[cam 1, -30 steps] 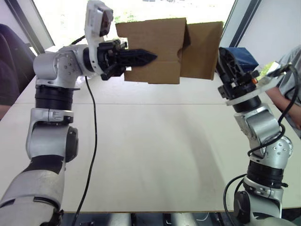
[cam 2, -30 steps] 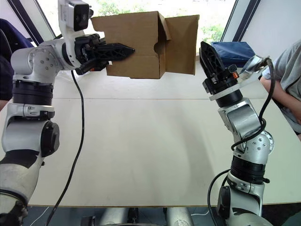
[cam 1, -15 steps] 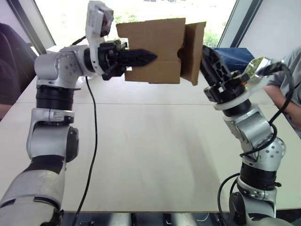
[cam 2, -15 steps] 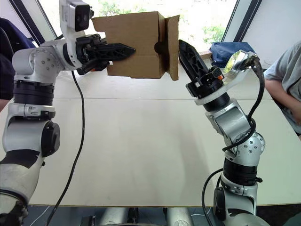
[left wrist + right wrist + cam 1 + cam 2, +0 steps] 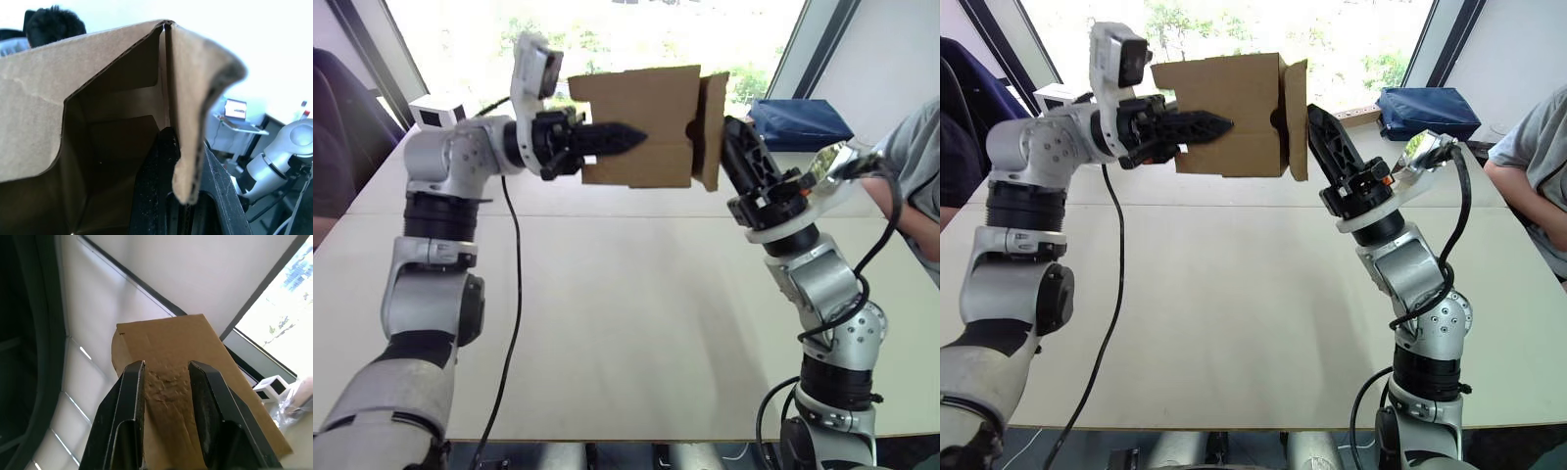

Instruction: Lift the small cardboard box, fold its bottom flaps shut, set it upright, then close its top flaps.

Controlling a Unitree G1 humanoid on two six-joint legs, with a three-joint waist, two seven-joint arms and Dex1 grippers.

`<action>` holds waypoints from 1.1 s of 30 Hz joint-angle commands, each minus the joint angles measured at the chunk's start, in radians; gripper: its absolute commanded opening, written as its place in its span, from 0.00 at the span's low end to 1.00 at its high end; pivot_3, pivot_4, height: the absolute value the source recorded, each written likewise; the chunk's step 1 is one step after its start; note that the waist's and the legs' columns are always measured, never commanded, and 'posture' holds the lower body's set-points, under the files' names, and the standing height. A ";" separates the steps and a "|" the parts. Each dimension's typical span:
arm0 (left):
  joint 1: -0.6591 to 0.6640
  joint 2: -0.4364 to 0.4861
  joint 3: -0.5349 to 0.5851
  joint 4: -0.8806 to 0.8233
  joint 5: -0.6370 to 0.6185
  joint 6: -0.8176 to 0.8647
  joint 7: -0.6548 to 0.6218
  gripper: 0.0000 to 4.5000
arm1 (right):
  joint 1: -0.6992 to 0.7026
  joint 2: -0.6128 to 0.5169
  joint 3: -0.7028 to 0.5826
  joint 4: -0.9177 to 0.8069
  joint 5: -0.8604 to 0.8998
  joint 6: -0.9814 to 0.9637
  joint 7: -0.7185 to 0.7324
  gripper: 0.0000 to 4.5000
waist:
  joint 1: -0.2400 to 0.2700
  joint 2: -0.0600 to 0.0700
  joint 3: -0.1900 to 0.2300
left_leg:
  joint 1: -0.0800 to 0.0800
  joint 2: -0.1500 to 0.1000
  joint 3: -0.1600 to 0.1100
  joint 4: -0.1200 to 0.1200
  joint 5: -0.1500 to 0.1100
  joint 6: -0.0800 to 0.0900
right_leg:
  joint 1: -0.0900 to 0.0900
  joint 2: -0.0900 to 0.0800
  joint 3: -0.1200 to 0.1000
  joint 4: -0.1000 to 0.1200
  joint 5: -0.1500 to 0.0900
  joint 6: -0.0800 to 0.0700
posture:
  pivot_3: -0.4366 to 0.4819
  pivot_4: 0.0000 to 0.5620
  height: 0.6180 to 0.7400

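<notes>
While the left gripper (image 5: 622,137) is clamping one wall of the small cardboard box (image 5: 641,122) and holding it above the table (image 5: 636,313), the right gripper (image 5: 1317,122), fingers slightly parted, is pressing a bottom flap (image 5: 711,127) inward. Remaining, by judgement: finishing the bottom, uprighting, closing the top flaps.

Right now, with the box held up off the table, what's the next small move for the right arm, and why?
Probably keep pushing the flap flat against the end of the small cardboard box. The left gripper clamps the box wall in the air, and the right gripper, fingers open, rests against that flap, which stands nearly folded over but not yet flush.
</notes>
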 commanded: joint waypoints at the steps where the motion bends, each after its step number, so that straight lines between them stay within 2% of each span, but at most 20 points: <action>1: 0.005 -0.019 0.043 -0.059 -0.046 0.022 0.039 0.00 | 0.014 0.018 -0.006 -0.055 -0.003 -0.030 0.003 0.31 | 0.001 0.000 0.000 | 0.000 0.000 0.000 0.000 0.000 0.000 | 0.000 0.000 0.000 0.000 0.000 0.000 | 0.48 0.27 1.00; 8: 0.019 -0.069 0.072 -0.059 -0.076 0.055 0.113 0.00 | 0.080 0.040 0.008 -0.097 -0.020 -0.053 0.000 0.31 | 0.001 0.000 0.000 | 0.000 0.000 0.000 0.000 0.000 0.000 | 0.000 0.000 0.000 0.000 0.000 0.000 | 0.48 0.27 1.00; 33: 0.009 -0.059 0.069 -0.051 -0.099 0.104 0.144 0.00 | 0.087 0.065 0.046 -0.107 -0.070 -0.104 -0.001 0.31 | 0.000 0.000 0.000 | 0.000 0.000 0.000 0.000 0.000 0.000 | 0.000 0.000 0.000 0.000 0.000 0.000 | 0.48 0.27 1.00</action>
